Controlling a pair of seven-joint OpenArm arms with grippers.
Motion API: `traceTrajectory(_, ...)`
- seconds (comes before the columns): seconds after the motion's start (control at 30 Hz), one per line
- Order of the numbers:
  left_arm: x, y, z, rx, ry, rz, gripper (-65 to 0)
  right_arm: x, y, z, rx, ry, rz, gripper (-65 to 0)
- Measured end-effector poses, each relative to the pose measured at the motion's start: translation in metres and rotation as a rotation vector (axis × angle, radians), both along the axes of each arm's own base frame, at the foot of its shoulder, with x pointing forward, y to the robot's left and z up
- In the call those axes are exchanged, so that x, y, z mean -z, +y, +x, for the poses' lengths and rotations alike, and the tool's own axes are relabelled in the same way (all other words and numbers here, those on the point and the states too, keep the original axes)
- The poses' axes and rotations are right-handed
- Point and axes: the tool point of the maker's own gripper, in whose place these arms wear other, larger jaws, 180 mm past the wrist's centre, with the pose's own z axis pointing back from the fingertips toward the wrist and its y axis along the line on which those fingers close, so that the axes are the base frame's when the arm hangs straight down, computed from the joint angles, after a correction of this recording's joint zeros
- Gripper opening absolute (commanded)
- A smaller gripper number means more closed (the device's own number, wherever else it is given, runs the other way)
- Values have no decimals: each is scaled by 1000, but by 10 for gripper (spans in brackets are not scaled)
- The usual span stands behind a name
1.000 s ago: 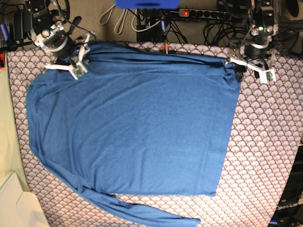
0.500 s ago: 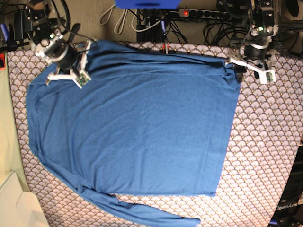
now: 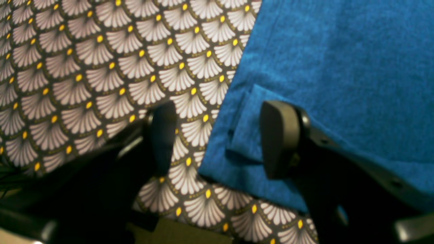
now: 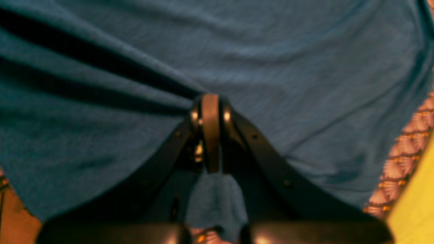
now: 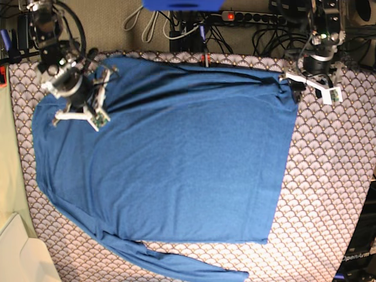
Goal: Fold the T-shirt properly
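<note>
The blue T-shirt (image 5: 176, 158) lies spread flat on the scallop-patterned cloth (image 5: 329, 176), one long sleeve trailing along the near edge. At the far left, my right gripper (image 5: 88, 108) is shut on the T-shirt. The right wrist view shows its jaws (image 4: 210, 101) pinching a bunch of T-shirt fabric (image 4: 271, 51), with dark creases running away from the grip. My left gripper (image 5: 295, 85) is open at the shirt's far right corner. In the left wrist view this gripper (image 3: 220, 139) straddles the folded corner of the T-shirt (image 3: 339, 51), one finger (image 3: 162, 135) over the patterned cloth (image 3: 101, 67).
A power strip and cables (image 5: 247, 17) lie behind the table's far edge. A pale beige object (image 5: 17, 252) sits at the near left corner. A blue object (image 5: 182, 4) shows at the top edge. A yellow surface (image 4: 417, 203) borders the cloth.
My right gripper shut on the shirt's far left edge and moved down the base view, pulling fabric with it so a long crease formed. The left arm has not moved.
</note>
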Motion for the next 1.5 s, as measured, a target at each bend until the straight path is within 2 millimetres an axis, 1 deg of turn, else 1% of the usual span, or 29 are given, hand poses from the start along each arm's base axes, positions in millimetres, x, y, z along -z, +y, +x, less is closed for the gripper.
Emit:
traceTrajectory(0.23, 0, 0, 0, -1, 0, 1, -268, -15, -2, 23, 5, -49, -12, -650)
traceTrajectory(0.3, 0, 0, 0, -1, 1, 1, -268, -15, -2, 23, 6, -41, -21, -650)
traceTrajectory(0.43, 1, 0, -1, -1, 3, 1, -268, -12, 12, 20, -33, -31, -11, -650)
traceTrajectory(0.53, 1, 0, -1, 0, 3, 1, -268, -9, 22, 18, -31, -22, 13, -650)
traceTrajectory(0.63, 1, 0, -1, 0, 3, 1, -267, -9, 26, 18, -33, -20, 26, -649)
traceTrajectory(0.77, 0, 1, -1, 2, 3, 5, -266, 3, 18, 15, -14, 15, 10, -591)
traceTrajectory(0.87, 0, 1, -1, 2, 3, 5, -266, 7, 15, 14, -9, 27, 3, -512)
traceTrajectory(1.0, -1, 1, 0, 3, 1, 5, -266, 7, 14, 14, -9, 28, 1, -415)
traceTrajectory(1.07, -9, -1, 3, 11, -17, 10, -266, 7, 14, 13, -8, 29, 2, -385)
traceTrajectory(1.17, -32, -3, 13, 23, -85, 23, -266, 3, 6, 13, 19, 19, 0, -370)
traceTrajectory(1.23, -40, 8, 15, -7, -109, 36, -266, -7, -6, 19, 53, -16, -8, -370)
traceTrajectory(1.33, -43, 34, 17, -77, -114, 66, -266, -22, -18, 23, 86, -60, -10, -369)
traceTrajectory(1.4, -44, 50, 19, -113, -128, 73, -266, -25, -27, 20, 120, -68, -6, -369)
traceTrajectory(1.5, -39, 76, 9, -183, -104, 95, -266, -22, -48, 7, 181, -52, -24, -369)
